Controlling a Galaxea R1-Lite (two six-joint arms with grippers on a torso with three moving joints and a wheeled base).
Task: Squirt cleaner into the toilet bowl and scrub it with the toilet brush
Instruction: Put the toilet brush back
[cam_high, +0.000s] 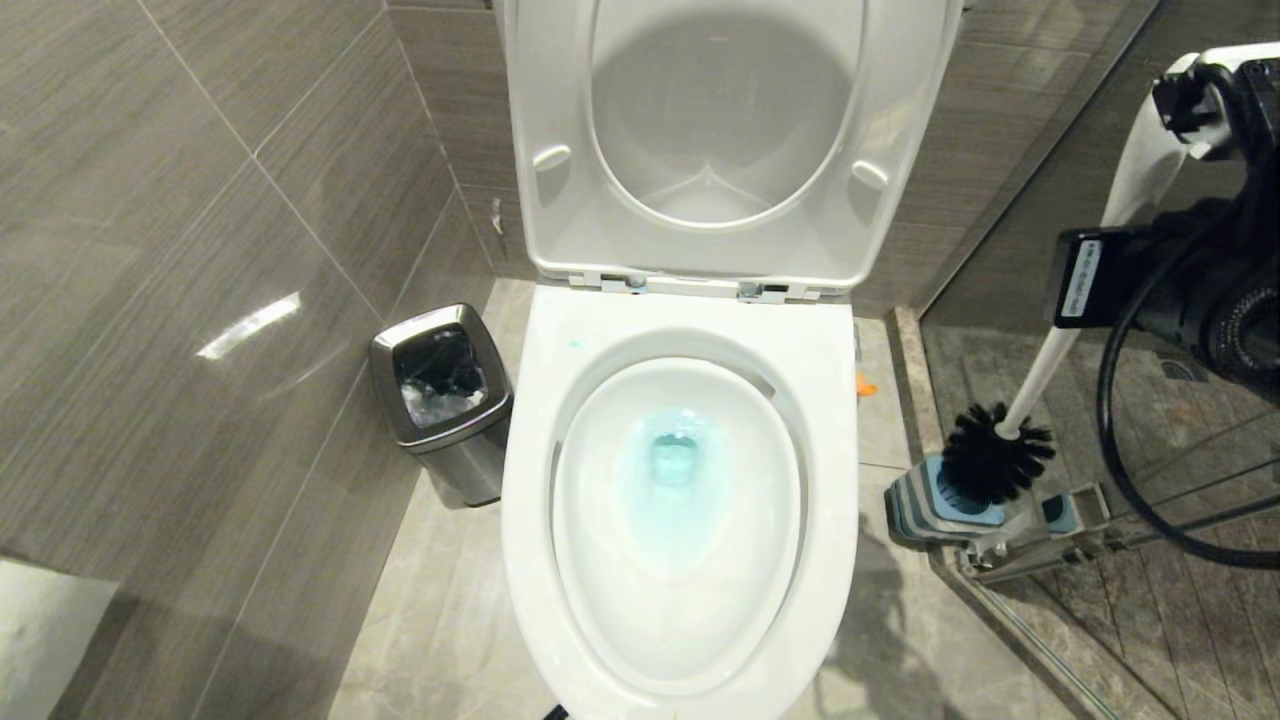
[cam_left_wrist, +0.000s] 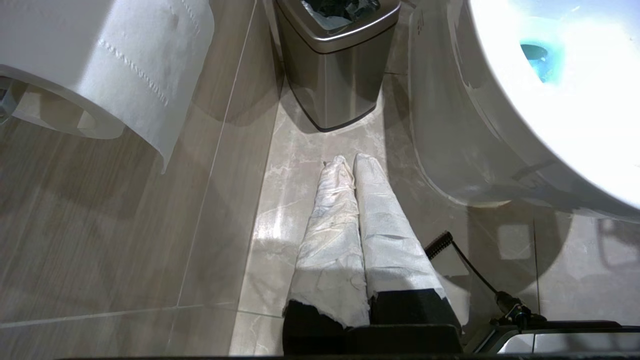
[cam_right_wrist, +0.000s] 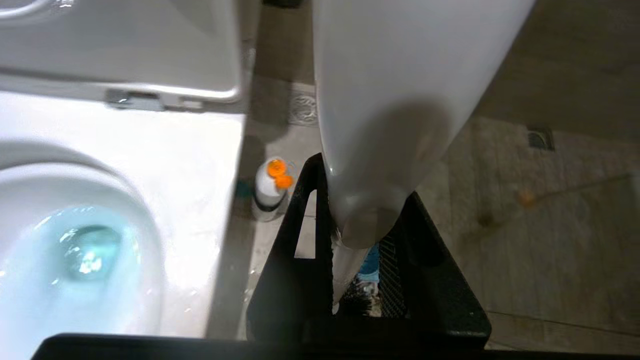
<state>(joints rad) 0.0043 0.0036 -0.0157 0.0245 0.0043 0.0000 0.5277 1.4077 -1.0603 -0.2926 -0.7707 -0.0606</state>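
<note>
Right gripper (cam_right_wrist: 367, 220) is clamped on the toilet brush (cam_high: 1040, 370) handle, black head just above its holder (cam_high: 945, 505) beside the toilet bowl (cam_high: 680, 620); bristles look wet, I think, so swinging across could drip or clip the rim.

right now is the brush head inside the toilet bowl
No, the black brush head sits over its blue holder on the floor, beside the toilet bowl.
</note>
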